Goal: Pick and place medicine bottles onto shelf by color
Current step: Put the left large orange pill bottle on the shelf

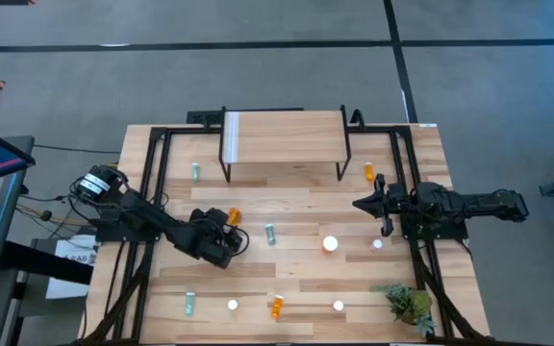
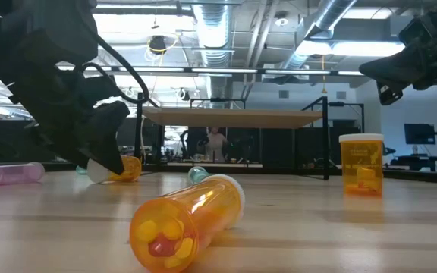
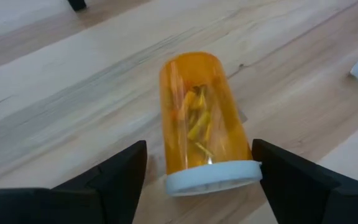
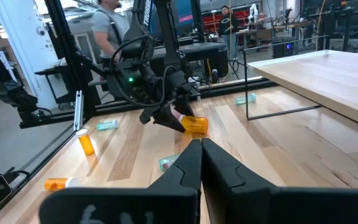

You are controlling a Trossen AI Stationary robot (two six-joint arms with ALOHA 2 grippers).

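An orange medicine bottle (image 3: 197,118) with a white cap lies on its side on the table, left of the middle (image 1: 233,215). My left gripper (image 3: 199,152) slants down at it, open, one finger on each side of its cap end (image 1: 227,229). My right gripper (image 4: 201,146) is shut on nothing and hangs level above the table's right side (image 1: 359,204). The shelf (image 1: 285,144) stands at the far middle with nothing on top. Other bottles, orange (image 1: 368,171), teal (image 1: 270,234) and pink (image 1: 377,245), are scattered over the table. My left gripper stands open astride the orange bottle's white cap (image 3: 211,177), coming slantwise from above and from the table's left. One finger (image 3: 272,165) is right beside the cap's rim; whether it touches, I cannot tell. The other finger stands clear. The bottle lies flat on the table.
A wide orange bottle (image 1: 330,243) stands upright right of the middle. More bottles lie along the near edge: teal (image 1: 189,304), orange (image 1: 276,307), and two showing white caps (image 1: 232,306). A small green plant (image 1: 410,303) sits at the near right corner.
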